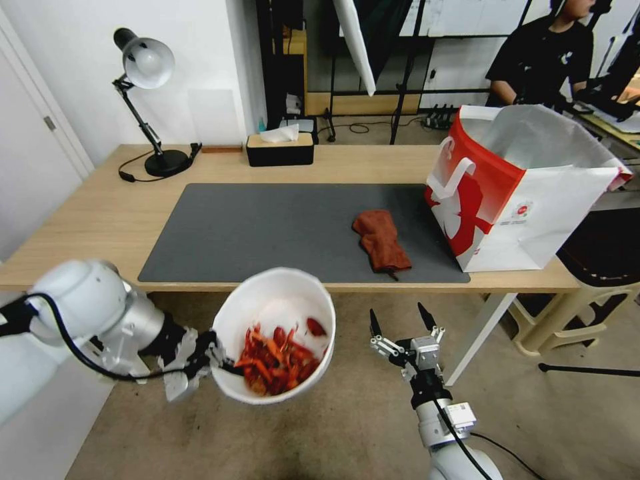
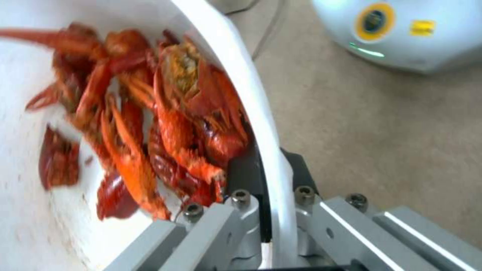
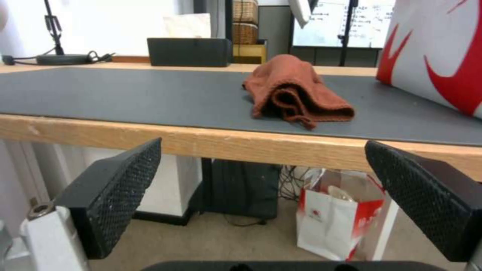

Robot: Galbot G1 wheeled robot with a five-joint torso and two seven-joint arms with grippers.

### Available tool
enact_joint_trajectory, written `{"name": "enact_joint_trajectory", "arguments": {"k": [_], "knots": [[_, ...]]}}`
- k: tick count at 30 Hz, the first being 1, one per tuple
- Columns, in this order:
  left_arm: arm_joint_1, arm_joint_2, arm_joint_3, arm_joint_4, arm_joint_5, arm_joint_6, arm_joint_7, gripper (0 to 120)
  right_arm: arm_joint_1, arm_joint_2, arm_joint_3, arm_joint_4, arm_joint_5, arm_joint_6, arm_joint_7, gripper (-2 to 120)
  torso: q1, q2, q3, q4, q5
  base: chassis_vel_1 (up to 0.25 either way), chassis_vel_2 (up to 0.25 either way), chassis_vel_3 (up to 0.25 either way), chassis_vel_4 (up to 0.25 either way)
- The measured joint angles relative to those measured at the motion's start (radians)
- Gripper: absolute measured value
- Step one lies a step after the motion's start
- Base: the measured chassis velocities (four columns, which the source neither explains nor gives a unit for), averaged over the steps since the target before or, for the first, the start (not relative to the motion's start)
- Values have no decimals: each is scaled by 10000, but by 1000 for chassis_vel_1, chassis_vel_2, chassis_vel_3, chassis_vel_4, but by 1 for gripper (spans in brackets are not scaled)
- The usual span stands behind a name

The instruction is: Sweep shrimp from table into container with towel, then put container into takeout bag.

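Note:
My left gripper (image 1: 215, 358) is shut on the rim of the white container (image 1: 283, 303), held in the air just in front of the table's (image 1: 87, 213) near edge. Red-orange shrimp (image 1: 277, 360) lie heaped in its lower side. In the left wrist view the shrimp (image 2: 150, 120) press against the container's wall (image 2: 251, 98) beside my fingers (image 2: 246, 177). The rust-brown towel (image 1: 381, 241) lies crumpled on the grey mat (image 1: 253, 233), left of the red and white takeout bag (image 1: 513, 193), which stands open at the table's right end. My right gripper (image 1: 399, 321) hangs open below the table edge, facing the towel (image 3: 293, 90).
A black tissue box (image 1: 280, 148) and a desk lamp (image 1: 148, 100) stand at the table's far side. A stool (image 1: 587, 280) is right of the table. A smaller bag (image 3: 339, 214) sits on the floor under the table. A person sits behind the takeout bag.

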Motion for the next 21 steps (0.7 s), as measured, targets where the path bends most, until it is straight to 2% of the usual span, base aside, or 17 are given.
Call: {"name": "enact_joint_trajectory", "arguments": {"k": [2, 3, 4, 6, 7, 9, 14, 15, 16, 18, 20, 21], "knots": [[-333, 196, -10, 134, -522, 320, -232, 0, 127, 7, -62, -13, -3, -50, -16, 100, 0, 0, 0, 8, 1, 0, 0, 0, 0], [-333, 196, -10, 134, -522, 320, -232, 0, 127, 7, -62, -13, -3, -50, -16, 100, 0, 0, 0, 8, 1, 0, 0, 0, 0], [-695, 211, 114, 253, -661, 414, -307, 0, 184, 9, -95, -5, -3, -103, -17, 100, 0, 0, 0, 5, -1, 0, 0, 0, 0], [-860, 211, 176, 313, -695, 448, -344, 0, 217, 9, -114, 3, -3, -128, -18, 100, 0, 0, 0, 2, -1, 0, 0, 0, 0], [-1400, 194, 405, 512, -805, 543, -436, 0, 325, 6, -168, 24, -3, -201, -37, 100, 1, -1, 0, 2, 1, 0, 0, 0, 0], [-2044, 109, 710, 819, -1029, 666, -630, 0, 406, 12, -211, 59, -3, -268, -66, 100, 1, -1, 0, 3, 0, 0, 0, 0, 0], [-2606, -70, 1051, 1135, -1177, 761, -802, 0, 421, 37, -247, 94, -27, -296, -94, 100, 2, 0, 0, 5, 2, 0, 0, 0, 0], [-2825, -186, 1209, 1273, -1179, 779, -891, 0, 413, 48, -261, 99, -46, -300, -103, 100, 1, -1, 1, 8, 0, 0, 0, 0, 0], [-3247, -392, 1574, 1523, -1180, 798, -1100, 0, 384, 72, -282, 105, -79, -300, -113, 100, 1, 0, 0, 5, 0, 0, 0, 0, 0], [-4103, -965, 2614, 2229, -1362, 1011, -1807, 0, 261, 120, -308, 89, -171, -261, -132, 100, 1, -2, 1, 2, -1, 0, 0, 0, 0], [-4238, -1088, 2770, 2354, -1375, 1029, -1905, 0, 239, 125, -310, 85, -184, -252, -134, 100, 2, -3, 1, 3, 1, 0, 0, 0, 0], [-4538, -1431, 3085, 2662, -1362, 1066, -2085, 0, 167, 141, -311, 81, -218, -228, -135, 100, 2, -2, 1, 2, 1, 0, 0, 0, 0]]}}
